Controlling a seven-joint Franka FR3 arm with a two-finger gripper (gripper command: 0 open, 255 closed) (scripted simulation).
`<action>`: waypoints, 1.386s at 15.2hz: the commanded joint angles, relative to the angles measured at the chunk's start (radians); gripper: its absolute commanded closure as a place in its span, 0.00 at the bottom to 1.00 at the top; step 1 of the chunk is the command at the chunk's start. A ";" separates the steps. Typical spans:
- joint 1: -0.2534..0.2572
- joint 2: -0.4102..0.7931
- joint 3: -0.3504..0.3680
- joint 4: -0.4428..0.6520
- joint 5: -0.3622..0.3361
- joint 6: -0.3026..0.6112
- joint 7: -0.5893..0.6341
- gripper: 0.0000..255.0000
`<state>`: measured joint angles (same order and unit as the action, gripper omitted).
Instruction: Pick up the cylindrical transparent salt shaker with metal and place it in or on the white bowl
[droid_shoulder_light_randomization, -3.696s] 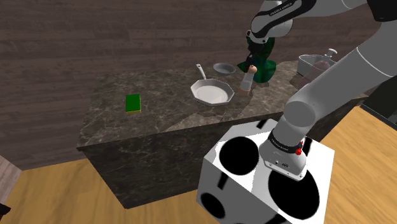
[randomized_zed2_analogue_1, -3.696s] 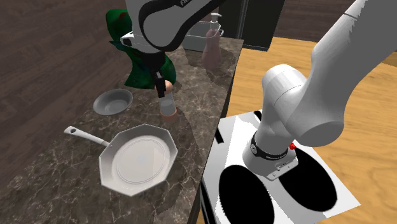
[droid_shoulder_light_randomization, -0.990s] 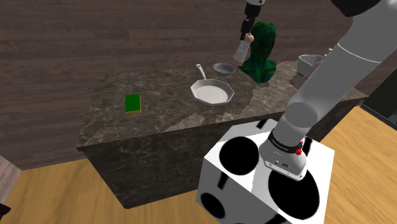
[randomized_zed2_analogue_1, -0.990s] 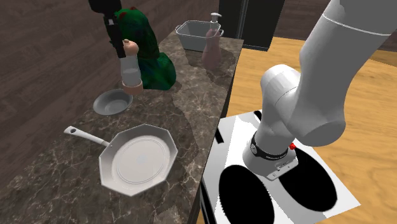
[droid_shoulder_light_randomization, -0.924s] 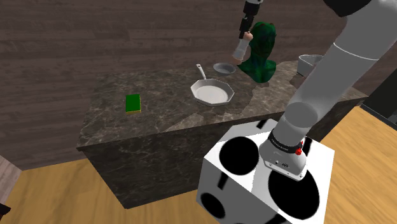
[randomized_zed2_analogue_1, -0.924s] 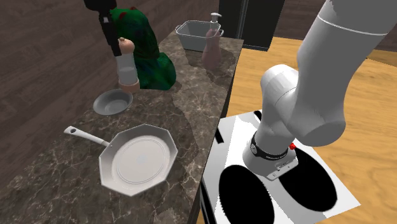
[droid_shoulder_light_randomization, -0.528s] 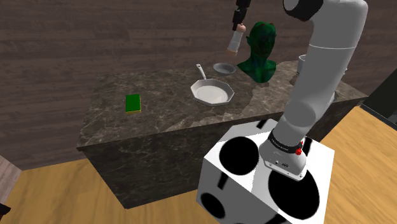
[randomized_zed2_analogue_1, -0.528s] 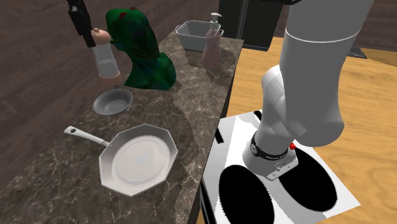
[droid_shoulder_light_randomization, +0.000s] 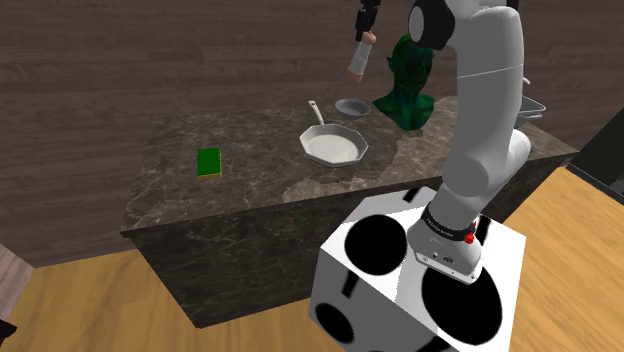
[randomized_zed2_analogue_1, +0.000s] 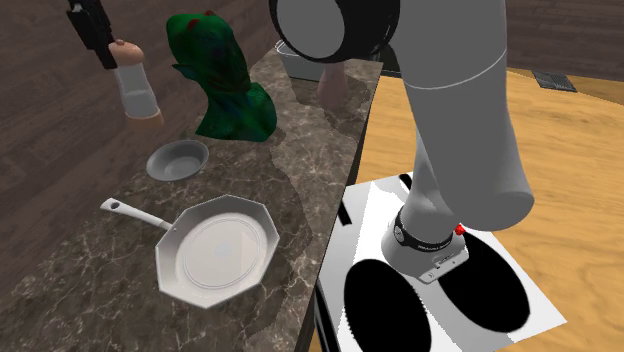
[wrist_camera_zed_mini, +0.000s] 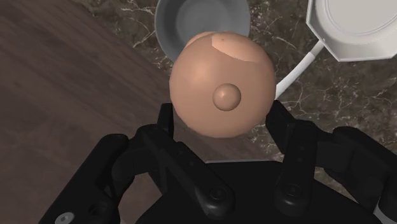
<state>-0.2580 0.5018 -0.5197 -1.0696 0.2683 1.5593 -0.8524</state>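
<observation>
1. Dark marble counter (droid_shoulder_light_randomization: 250, 170) (randomized_zed2_analogue_1: 90, 280) against a brown wood wall. On it we log a bowl (droid_shoulder_light_randomization: 352, 106) (randomized_zed2_analogue_1: 178, 160) (wrist_camera_zed_mini: 197, 16), a pan (droid_shoulder_light_randomization: 335, 146) (randomized_zed2_analogue_1: 218, 250) (wrist_camera_zed_mini: 356, 28) near it, and a green bust (droid_shoulder_light_randomization: 408, 85) (randomized_zed2_analogue_1: 225, 85).
2. Gripper (droid_shoulder_light_randomization: 366, 33) (randomized_zed2_analogue_1: 110, 50) (wrist_camera_zed_mini: 222, 127) is clamped on the shaker (droid_shoulder_light_randomization: 359, 62) (randomized_zed2_analogue_1: 135, 92) (wrist_camera_zed_mini: 222, 86) just under its tan cap. The shaker hangs high over the counter, base down and slightly tilted.
3. In the second exterior view the shaker sits up and left of the bowl, toward the wall. In the wrist view the bowl shows past the cap, partly hidden by it. We judge the shaker not yet centred over the bowl.
4. Step in hand: carry to the bowl. We advise shifting over the bowl's middle at height, then lowering straight, well clear of the bust and the pan handle.
5. Risk: the bowl looks shallow, and a tall shaker likely tips. We advise releasing only with the base close to the bowl floor.
</observation>
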 joint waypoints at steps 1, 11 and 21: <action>0.009 -0.007 0.000 -0.038 -0.003 0.031 -0.002 1.00; 0.047 -0.039 -0.001 -0.226 -0.015 0.185 -0.011 1.00; 0.064 -0.037 0.004 -0.359 -0.008 0.317 -0.024 1.00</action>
<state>-0.1946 0.4615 -0.5171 -1.4217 0.2583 1.8660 -0.8757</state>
